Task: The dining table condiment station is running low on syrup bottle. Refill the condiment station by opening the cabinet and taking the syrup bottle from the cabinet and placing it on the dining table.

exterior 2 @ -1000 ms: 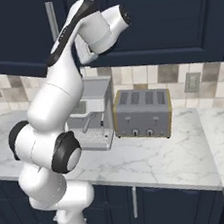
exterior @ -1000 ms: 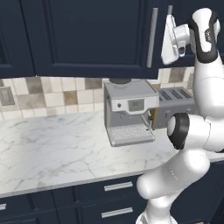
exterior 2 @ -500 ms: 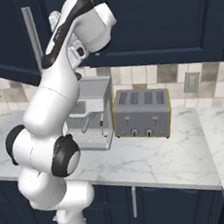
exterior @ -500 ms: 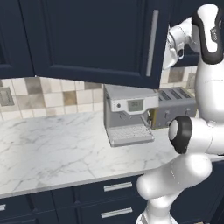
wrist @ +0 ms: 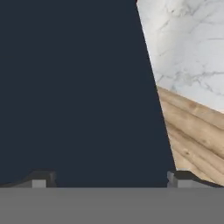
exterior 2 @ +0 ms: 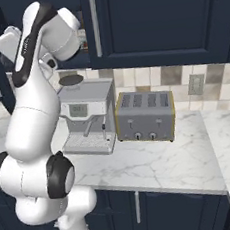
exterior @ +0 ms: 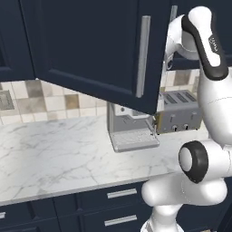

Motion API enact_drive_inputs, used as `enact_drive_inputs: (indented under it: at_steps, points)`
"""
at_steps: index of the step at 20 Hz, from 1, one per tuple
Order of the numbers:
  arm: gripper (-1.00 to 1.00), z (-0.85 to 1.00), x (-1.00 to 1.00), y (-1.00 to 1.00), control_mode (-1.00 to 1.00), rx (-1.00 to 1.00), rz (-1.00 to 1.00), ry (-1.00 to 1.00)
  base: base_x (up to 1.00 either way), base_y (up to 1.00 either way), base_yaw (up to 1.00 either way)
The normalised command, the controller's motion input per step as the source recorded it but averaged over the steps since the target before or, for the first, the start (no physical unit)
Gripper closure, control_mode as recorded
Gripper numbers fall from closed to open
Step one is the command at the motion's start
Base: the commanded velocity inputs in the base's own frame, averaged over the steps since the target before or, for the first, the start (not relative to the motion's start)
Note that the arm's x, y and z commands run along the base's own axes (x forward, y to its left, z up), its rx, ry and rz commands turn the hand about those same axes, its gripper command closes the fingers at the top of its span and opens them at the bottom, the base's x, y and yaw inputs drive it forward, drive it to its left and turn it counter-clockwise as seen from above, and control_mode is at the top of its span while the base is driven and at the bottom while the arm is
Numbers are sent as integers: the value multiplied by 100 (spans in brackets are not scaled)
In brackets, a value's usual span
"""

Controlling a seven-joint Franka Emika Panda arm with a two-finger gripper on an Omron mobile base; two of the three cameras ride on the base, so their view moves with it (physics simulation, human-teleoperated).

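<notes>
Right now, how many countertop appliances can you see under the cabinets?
2. The coffee machine stands at the backsplash below the swung-open cabinet door. The toaster sits right beside it. The open door may hide more on the counter.

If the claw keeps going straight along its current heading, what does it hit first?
Most likely the navy cabinet door: in the hand view its flat panel lies ahead of the open claw. Depth is unclear, so I can't say how near it is.
</notes>
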Motion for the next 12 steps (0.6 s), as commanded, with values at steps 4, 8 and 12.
enact_drive_inputs:
  at_steps: [4, 8, 12]
  points:
    - [-100, -23, -95, 100, -100, 0, 28, -45, 0, 0, 0]
    - [-100, -12, -74, 100, -100, 0, 26, -47, 0, 0, 0]
    - [-100, 0, -52, 100, -100, 0, 23, -42, 0, 0, 0]
